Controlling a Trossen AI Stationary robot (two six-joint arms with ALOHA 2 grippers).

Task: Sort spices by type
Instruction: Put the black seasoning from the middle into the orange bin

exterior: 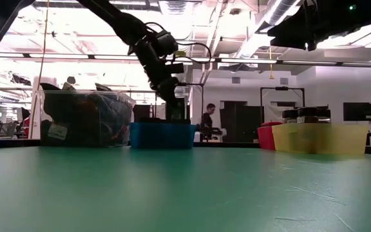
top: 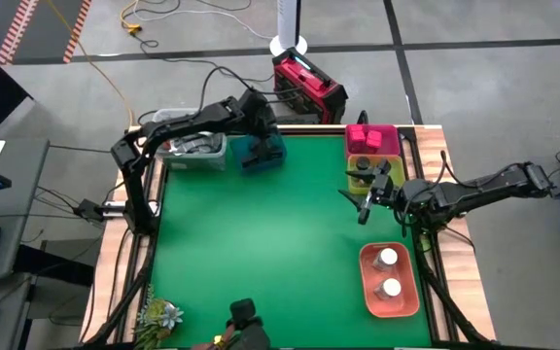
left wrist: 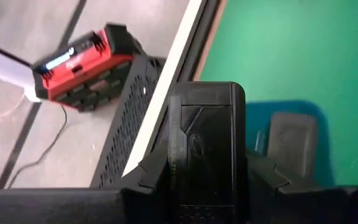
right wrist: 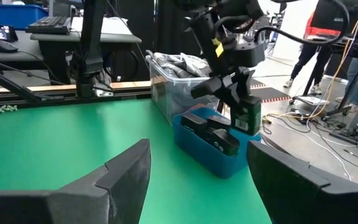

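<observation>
Left gripper [right wrist: 244, 99]: clamped on a dark grey tin [right wrist: 248, 118], held just above the teal tray [right wrist: 219, 158] at the far left of the worktop [top: 261, 243]. You get this best from the right wrist view; from overhead the arm hides the tin. The right wrist view also shows more dark tins [right wrist: 211, 134] lying in that tray. The left wrist view adds only the held tin's face and a second tin in the tray beside it.

Just left of the tray: a clear tub [top: 194, 149] of grey clutter.

Right gripper [top: 366, 207]: fingers spread wide, holding nothing, hovering over the right side of the worktop, near the yellow tray [top: 358, 163].

Only the high view gives you the right-hand row: pink boxes [top: 367, 137] in the pink tray [top: 391, 141] at the far end, dark-lidded jars [top: 361, 167] in the yellow tray, two white-capped jars [top: 389, 272] in the salmon tray [top: 368, 292] nearest. The low view shows the dark lids above the yellow rim.
</observation>
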